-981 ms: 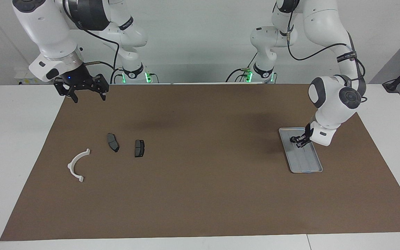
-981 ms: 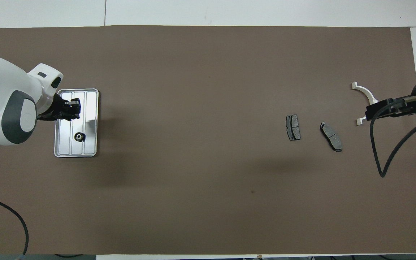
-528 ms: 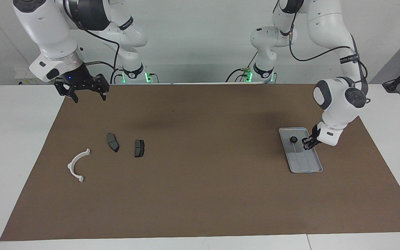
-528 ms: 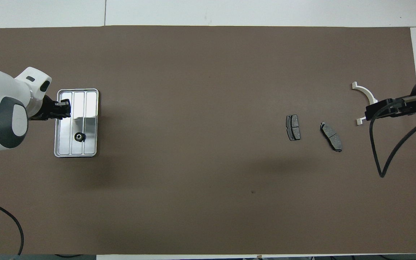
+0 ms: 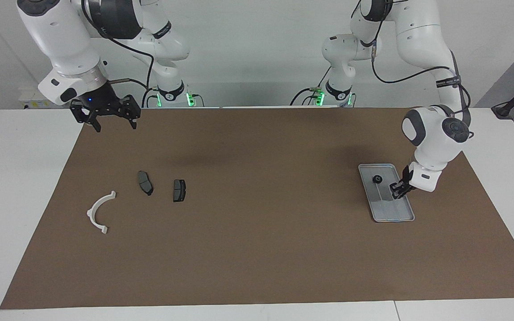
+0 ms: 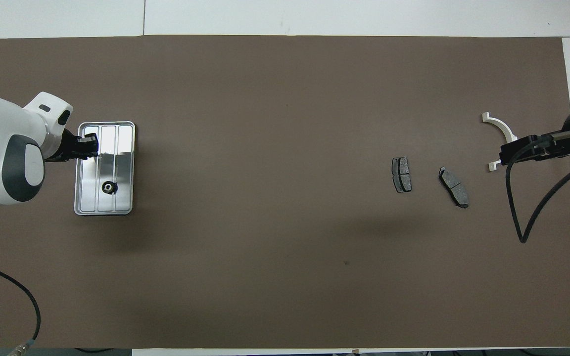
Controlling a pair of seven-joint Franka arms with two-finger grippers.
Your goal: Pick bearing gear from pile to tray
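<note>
Tray (image 5: 406,217) lies at the left arm's end; bearing gear (image 5: 376,179) rests in its nearer part. Placement judged not yet done. Left gripper (image 5: 396,191), most likely closed on an item, over the tray, should release it. Right gripper (image 5: 110,121) waits, jaws wide, empty.

From my remote station I can read no text, number, brand or sign here. The white left robot arm (image 5: 435,62) wears a narrow black band with pale lettering (image 5: 448,80), and the white right robot arm (image 5: 150,26) wears a similar lettered band (image 5: 162,30), but both are too small to make out.
</note>
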